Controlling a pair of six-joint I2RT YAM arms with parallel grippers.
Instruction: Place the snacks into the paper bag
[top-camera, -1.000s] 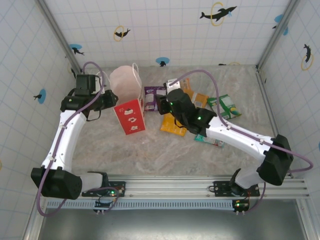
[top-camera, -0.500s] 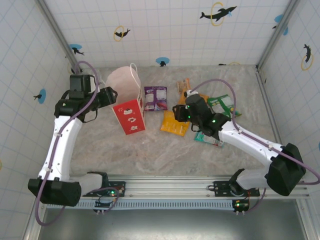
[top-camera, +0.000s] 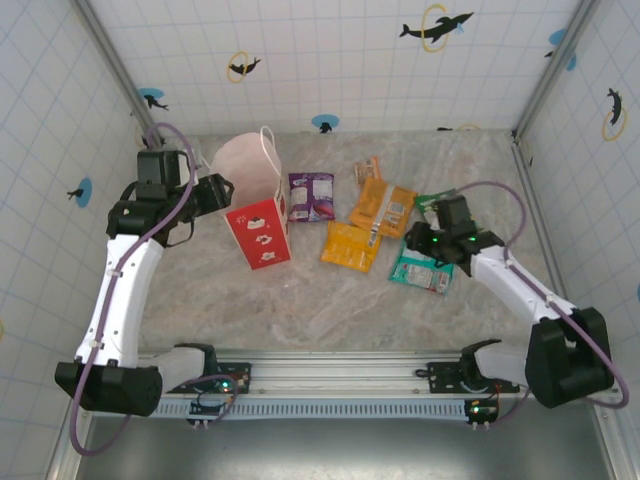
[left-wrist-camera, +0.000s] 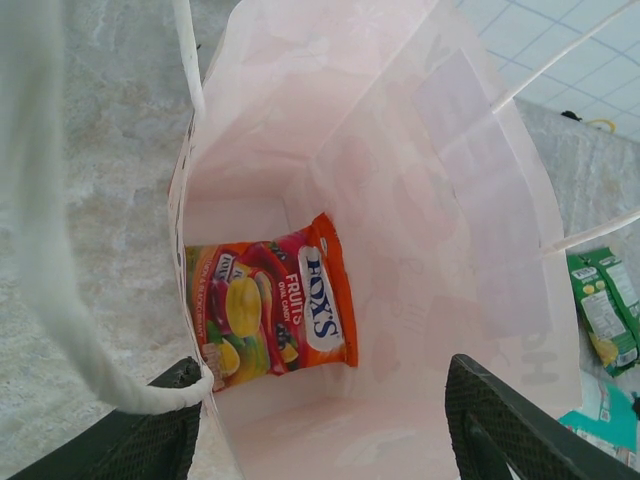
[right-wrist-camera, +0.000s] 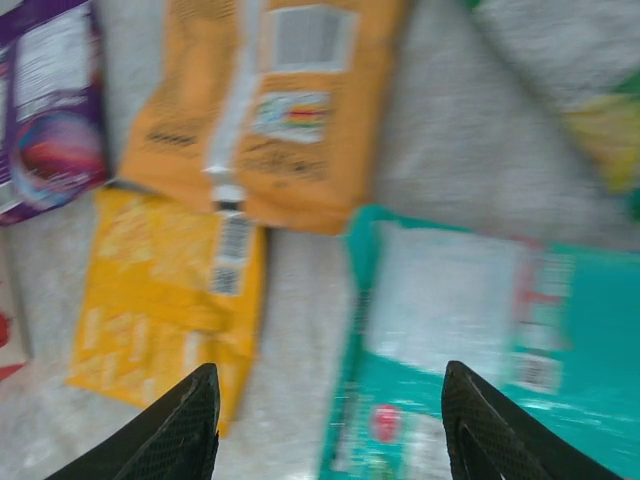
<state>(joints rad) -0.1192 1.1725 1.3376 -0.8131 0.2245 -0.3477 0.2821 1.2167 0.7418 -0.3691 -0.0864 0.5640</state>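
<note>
**Top and wrist views: bagging the snacks.** We found the paper bag (top-camera: 260, 238) upright, with the FOX'S packet (left-wrist-camera: 270, 312) lying flat on its floor. The left gripper (left-wrist-camera: 325, 400) stood at the bag's mouth with its jaws spread and clasping nothing. One finger lay against a white handle (left-wrist-camera: 45, 250).

The purple packet (top-camera: 311, 196) lay just beside the bag on its right. The yellow-orange packet (top-camera: 350, 246) and the orange packet (top-camera: 383, 206) lay beyond it. The teal packet (top-camera: 423, 272) and the green packet (top-camera: 455, 212) were farthest from the bag.

The right gripper (right-wrist-camera: 330, 400) hovered well apart from the bag, over the teal packet, with its jaws parted and empty.

We judged the teal packet to be the next pick. The grip would go best on a free edge, so that the orange neighbour was not dragged along. The release should come directly above the bag's open mouth and clear of its rim, because so light a bag could tip if brushed.
</note>
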